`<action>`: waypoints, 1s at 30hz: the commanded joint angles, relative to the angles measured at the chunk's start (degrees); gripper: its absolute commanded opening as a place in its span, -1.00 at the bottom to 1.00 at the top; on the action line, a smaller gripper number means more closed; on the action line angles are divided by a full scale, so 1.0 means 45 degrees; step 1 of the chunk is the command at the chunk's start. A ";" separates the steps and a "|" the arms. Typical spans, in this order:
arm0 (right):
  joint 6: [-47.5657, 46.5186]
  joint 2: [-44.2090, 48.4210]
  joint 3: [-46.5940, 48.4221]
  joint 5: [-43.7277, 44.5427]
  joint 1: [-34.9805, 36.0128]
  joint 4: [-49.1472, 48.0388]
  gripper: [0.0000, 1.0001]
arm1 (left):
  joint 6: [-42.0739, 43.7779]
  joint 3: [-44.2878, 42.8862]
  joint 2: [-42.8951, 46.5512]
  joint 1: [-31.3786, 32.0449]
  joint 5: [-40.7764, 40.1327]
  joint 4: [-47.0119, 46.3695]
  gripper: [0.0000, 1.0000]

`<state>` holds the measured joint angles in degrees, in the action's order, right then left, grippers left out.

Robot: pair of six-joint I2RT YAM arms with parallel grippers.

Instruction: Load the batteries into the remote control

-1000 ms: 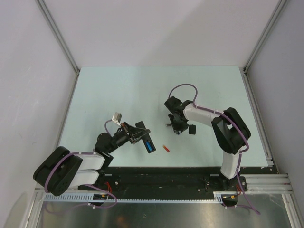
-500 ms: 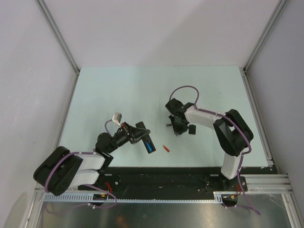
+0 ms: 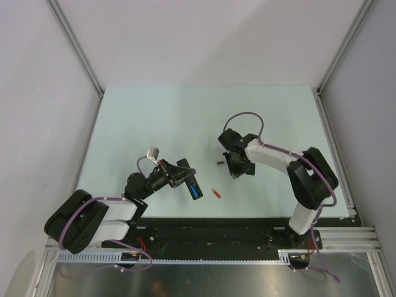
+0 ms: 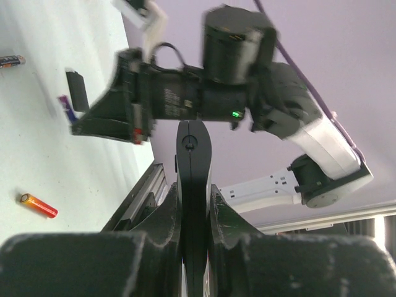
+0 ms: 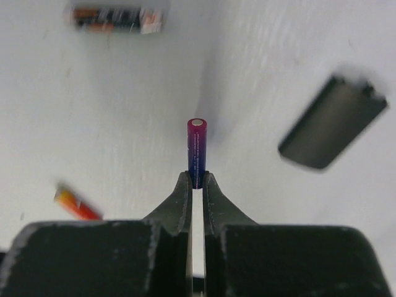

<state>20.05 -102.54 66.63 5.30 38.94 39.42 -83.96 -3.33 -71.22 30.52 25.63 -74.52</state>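
Booth: Grip on the right side, what have we got?

Floor: Shut tight. The right gripper (image 5: 196, 180) pinches the tail end of a purple-blue battery (image 5: 197, 151), which pokes straight out past the tips. Whether it touches the table (image 3: 154, 124), I cannot tell.

Booth: And around it?

Floor: A flat black cover (image 5: 333, 122) lies off to one side, well apart. On the other side sits a dark battery (image 5: 117, 19) with an orange band, and nearer the wrist a red-orange battery (image 5: 75, 204), blurred.

Booth: Over to the left!

Floor: The left gripper (image 4: 194, 216) is clamped on the remote control (image 4: 193, 179), seen edge-on between the fingers and held off the table. From overhead, a bright blue battery (image 3: 195, 191) sits in the remote's far end. The red-orange one lies on the table just beside that end, between the two arms.
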 commanded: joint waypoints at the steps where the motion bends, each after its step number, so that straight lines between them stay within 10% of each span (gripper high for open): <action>1: 0.0309 0.3052 0.0951 0.0286 0.0857 0.2524 -1.00 | 0.0124 -0.0333 -0.0266 0.0073 -0.0031 -0.3205 -1.00; 11: 0.0836 0.3863 0.6655 -0.2250 0.3474 0.8757 -1.00 | 0.0436 -0.1134 -0.0736 0.0073 -0.0245 -0.3205 -1.00; 30: 0.0016 0.1714 0.7791 -0.3911 0.4648 0.9112 -1.00 | 0.1080 -0.1134 -0.0815 0.0892 -0.1027 -0.3205 -1.00</action>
<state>21.74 -93.30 98.89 -9.93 59.77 76.29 -80.73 -7.03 -75.48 33.26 22.85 -74.50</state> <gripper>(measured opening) 0.033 0.162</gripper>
